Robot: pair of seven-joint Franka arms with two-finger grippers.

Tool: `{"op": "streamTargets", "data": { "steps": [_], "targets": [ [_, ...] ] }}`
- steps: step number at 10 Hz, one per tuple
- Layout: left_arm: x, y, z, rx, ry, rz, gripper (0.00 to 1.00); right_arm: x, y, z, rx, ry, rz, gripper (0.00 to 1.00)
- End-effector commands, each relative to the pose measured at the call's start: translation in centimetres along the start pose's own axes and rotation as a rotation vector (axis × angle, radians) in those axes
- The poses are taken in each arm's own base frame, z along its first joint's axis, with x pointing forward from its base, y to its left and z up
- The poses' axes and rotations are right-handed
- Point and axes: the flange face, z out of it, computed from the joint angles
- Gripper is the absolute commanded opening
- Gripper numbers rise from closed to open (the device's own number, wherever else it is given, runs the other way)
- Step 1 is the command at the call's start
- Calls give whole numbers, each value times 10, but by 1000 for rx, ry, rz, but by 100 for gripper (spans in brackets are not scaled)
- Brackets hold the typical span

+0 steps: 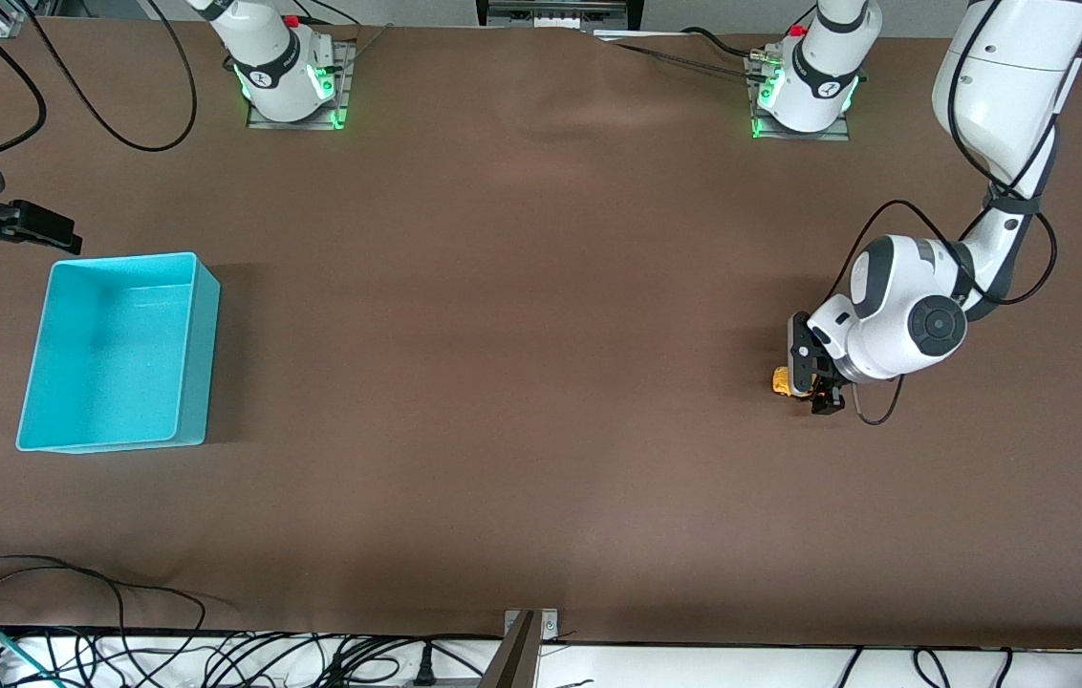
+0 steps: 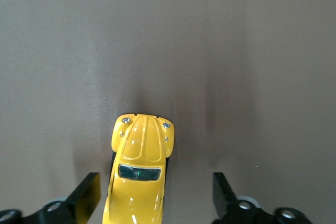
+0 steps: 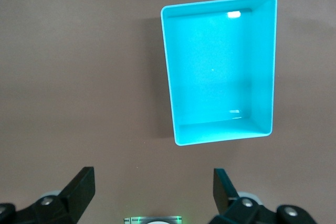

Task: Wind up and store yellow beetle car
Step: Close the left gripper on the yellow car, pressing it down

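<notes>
The spread left tool [image 2: 156, 195] straddles the yellow beetle car [image 2: 137, 171] near the worktop's left-arm end without gripping it, so winding and storing in the empty turquoise bin [image 1: 199, 354] remain, while the right tool [image 3: 152, 192] waits spread.

Brown matte table cover [image 1: 522, 315] fills nearly the whole front view, with faint creases near the top middle. Metal base plates [image 1: 297, 117] sit along the table's top edge, lit by green glow. Black cables [image 1: 73, 612] loop over the nearer edge and trail onto a white strip [image 1: 694, 664] below it. More black cable [image 1: 111, 124] curls at the right arm's end. Grey frame parts [image 1: 527, 650] stand at the nearer edge. Light is even, shadows soft.
</notes>
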Motion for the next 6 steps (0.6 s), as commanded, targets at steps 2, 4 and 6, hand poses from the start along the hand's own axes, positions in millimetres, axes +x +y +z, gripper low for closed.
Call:
{"op": "streamTargets", "data": {
  "steps": [2,4,6],
  "targets": [
    [-1,-4,2,59,-13,31,71,1,1,-3,-5,9,2,100],
    [-2,-3,2,59,-16,31,12,1,2,-3,-2,8,3,100],
    [-4,1,6,46,-17,21,0,1,2,-3,1,8,5,100]
  ]
}}
